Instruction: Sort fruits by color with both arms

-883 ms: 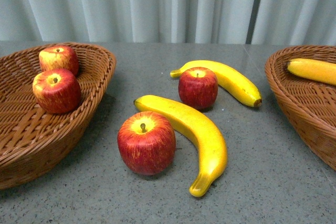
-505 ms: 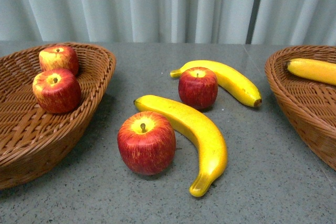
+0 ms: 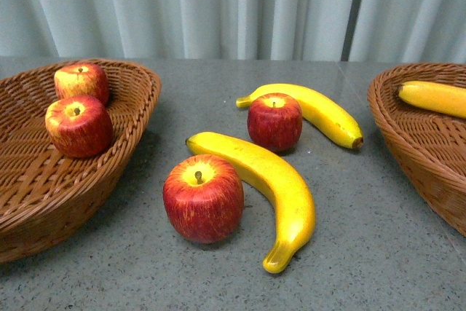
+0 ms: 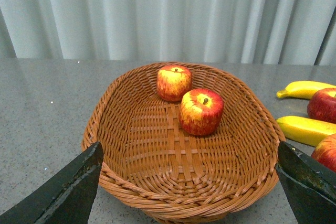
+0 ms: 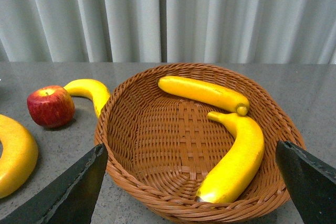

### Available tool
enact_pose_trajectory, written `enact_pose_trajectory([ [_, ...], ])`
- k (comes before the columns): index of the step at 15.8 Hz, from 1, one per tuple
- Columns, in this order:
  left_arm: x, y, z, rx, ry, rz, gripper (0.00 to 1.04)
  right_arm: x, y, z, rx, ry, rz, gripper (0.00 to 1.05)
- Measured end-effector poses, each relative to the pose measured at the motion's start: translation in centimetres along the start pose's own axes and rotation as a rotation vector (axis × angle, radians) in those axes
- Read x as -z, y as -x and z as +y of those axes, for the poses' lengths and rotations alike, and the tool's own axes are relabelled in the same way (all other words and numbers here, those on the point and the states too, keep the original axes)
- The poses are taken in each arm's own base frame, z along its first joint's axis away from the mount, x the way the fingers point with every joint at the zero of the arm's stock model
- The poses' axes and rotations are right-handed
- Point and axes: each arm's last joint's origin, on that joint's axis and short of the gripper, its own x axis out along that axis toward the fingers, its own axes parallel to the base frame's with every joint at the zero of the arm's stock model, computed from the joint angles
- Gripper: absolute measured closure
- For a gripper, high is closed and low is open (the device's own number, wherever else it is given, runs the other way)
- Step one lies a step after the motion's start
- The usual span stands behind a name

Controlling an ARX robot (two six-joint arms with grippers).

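Sorting looked about half done. Inside the left basket (image 3: 138, 85) sat a front apple (image 3: 79, 125) and a back apple (image 3: 81, 81), side by side. Inside the right basket (image 3: 378, 107) lay a straight banana (image 5: 202, 92) and a curved banana (image 5: 236, 156).

Four fruits were left on the grey table (image 3: 364, 238) between the baskets. A near apple (image 3: 203, 198) sat just beside a near banana (image 3: 269, 180), and a far apple (image 3: 274, 121) sat in front of a far banana (image 3: 320, 111).

In all: four apples, four bananas, two baskets.

The left gripper (image 4: 189, 144) faced the left basket with its fingers spread wide and nothing between them. The right gripper (image 5: 191, 144) faced the right basket in the same way. Neither arm showed in the front view.
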Motion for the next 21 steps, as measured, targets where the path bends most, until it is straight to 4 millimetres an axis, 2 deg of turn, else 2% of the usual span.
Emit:
enact_pose_trajectory([
  [3,0.0,0.0,0.0,-0.001,0.0,0.001,0.07,0.0,0.0,0.0,0.0,0.0,0.0,0.07],
  [4,0.1,-0.3,-0.4,-0.12,-0.002,0.172,0.07,0.0,0.0,0.0,0.001,0.0,0.001,0.07],
  [5,-1.7,-1.7,-0.8,-0.19,-0.036,0.181,0.07,0.0,0.0,0.0,-0.002,0.0,-0.001,0.07],
  [6,-4.2,-3.5,-1.0,-0.204,-0.058,0.119,0.07,0.0,0.0,0.0,0.0,-0.001,0.0,0.07],
  [8,-7.8,-7.5,-2.2,-0.065,-0.113,0.048,0.07,0.0,0.0,0.0,0.0,-0.001,0.0,0.07],
  [9,-8.6,-10.9,-4.0,0.093,-0.177,0.114,0.07,0.0,0.0,0.0,0.0,-0.001,0.0,0.07],
  [11,-6.5,-15.2,-7.3,0.337,-0.284,0.325,0.07,0.0,0.0,0.0,0.0,-0.001,0.0,0.07],
  [14,-4.0,-17.9,-10.7,0.548,-0.338,0.442,0.07,0.0,0.0,0.0,0.0,-0.001,0.0,0.07],
  [18,-1.8,-17.6,-14.3,0.678,-0.407,0.516,0.07,0.0,0.0,0.0,0.0,-0.001,0.0,0.07],
  [21,-1.3,-17.5,-14.6,0.669,-0.428,0.54,0.07,0.0,0.0,0.0,0.0,-0.001,0.0,0.07],
])
